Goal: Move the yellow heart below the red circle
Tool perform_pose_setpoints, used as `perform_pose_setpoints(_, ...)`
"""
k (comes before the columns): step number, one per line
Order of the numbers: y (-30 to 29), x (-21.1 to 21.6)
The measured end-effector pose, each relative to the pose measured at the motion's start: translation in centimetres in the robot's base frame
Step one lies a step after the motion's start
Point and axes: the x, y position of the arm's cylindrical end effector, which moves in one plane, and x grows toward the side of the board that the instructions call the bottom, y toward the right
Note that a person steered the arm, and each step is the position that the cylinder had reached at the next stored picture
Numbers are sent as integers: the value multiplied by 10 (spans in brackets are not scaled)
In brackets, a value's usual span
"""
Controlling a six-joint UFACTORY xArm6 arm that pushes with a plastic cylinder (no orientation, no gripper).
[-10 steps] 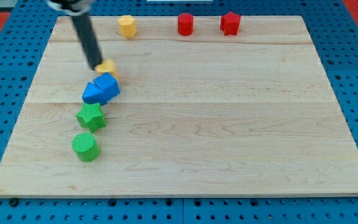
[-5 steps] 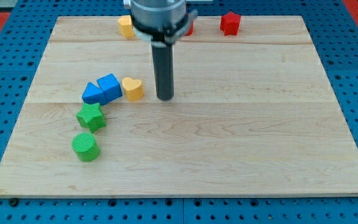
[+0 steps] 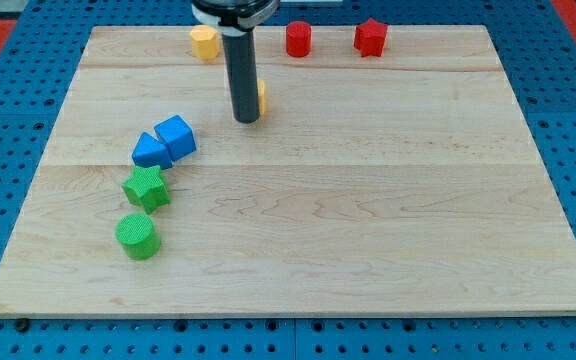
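The yellow heart [image 3: 262,97] is mostly hidden behind my rod; only a sliver shows at the rod's right side. My tip [image 3: 246,120] rests on the board just left of and below the heart, touching or nearly touching it. The red circle [image 3: 299,39] stands near the view's top edge, above and to the right of the heart.
A yellow hexagon block [image 3: 204,42] sits top left of the rod. A red star [image 3: 370,37] sits right of the red circle. A blue cube [image 3: 177,137] and blue triangle [image 3: 149,151] touch at the left, with a green star [image 3: 146,187] and green circle [image 3: 137,235] below them.
The yellow heart has gone from beside the blue blocks up and to the right, toward the red circle. My tip swept right, then moved up with the heart.
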Motion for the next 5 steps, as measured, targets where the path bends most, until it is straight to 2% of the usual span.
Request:
perform_pose_setpoints(1, -24, 0)
perform_pose_setpoints(2, -38, -19)
perform_pose_setpoints(4, 10, -24)
perform_pose_setpoints(5, 1, -24)
